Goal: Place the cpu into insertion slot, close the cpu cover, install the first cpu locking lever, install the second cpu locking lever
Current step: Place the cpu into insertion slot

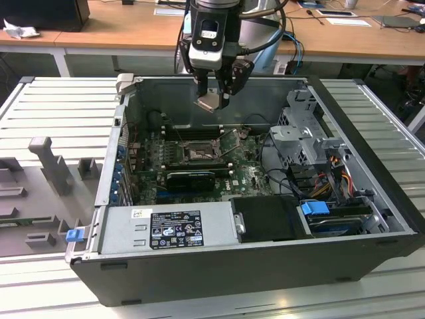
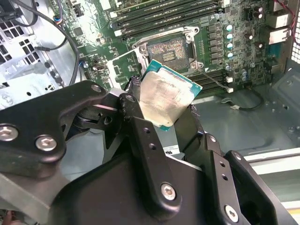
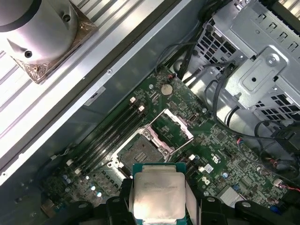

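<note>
Pinching tilted cpu (image 1: 207,102) between fingers of gripper (image 1: 214,94).
Hanging wrist-down over far side of case (image 1: 265,269), above bare slot (image 1: 197,154) with cover (image 3: 171,127) flipped open.

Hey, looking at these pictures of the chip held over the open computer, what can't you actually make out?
1. The cpu underside: it faces away in both wrist views, and the gripper, shut on it, covers two edges.
2. The insertion slot pins: too small in the exterior view.
3. Much of the motherboard: hidden behind the gripper's body in the second wrist view.
</note>
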Tool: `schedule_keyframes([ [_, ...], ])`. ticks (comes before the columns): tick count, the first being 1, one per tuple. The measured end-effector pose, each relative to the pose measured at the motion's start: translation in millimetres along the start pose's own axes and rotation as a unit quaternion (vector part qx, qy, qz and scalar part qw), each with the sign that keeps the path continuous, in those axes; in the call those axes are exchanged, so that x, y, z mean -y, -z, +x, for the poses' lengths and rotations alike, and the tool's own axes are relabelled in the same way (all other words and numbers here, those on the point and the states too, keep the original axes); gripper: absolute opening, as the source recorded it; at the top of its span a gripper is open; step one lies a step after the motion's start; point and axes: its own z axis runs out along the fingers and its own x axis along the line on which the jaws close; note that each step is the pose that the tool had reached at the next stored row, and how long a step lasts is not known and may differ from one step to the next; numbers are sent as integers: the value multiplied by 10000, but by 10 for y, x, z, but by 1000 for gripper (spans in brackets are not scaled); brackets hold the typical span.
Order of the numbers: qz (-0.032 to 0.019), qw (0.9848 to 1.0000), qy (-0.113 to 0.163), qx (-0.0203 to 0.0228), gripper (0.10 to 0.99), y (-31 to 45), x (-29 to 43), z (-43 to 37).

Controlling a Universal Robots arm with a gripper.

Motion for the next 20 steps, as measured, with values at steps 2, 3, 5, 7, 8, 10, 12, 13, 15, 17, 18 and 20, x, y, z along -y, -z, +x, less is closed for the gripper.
schedule_keyframes([
  [2,0,10000,-6,1,533,-4,0,0],
  [3,-1,10000,-34,3,533,-4,1,0],
  [5,-4,9998,-211,19,533,-4,1,0],
  [7,-8,9992,-388,35,533,-5,1,0],
  [8,-9,9990,-446,40,533,-5,1,0],
  [10,-11,9985,-548,49,533,-6,1,0],
  [12,-13,9978,-660,59,533,-7,0,0],
  [13,-14,9975,-707,64,533,-8,0,0],
  [15,-15,9968,-794,71,533,-8,0,0],
  [17,-17,9962,-872,78,533,-9,0,0],
  [18,-18,9957,-919,82,533,-9,0,0],
  [20,-20,9949,-1009,90,533,-10,0,0],
])
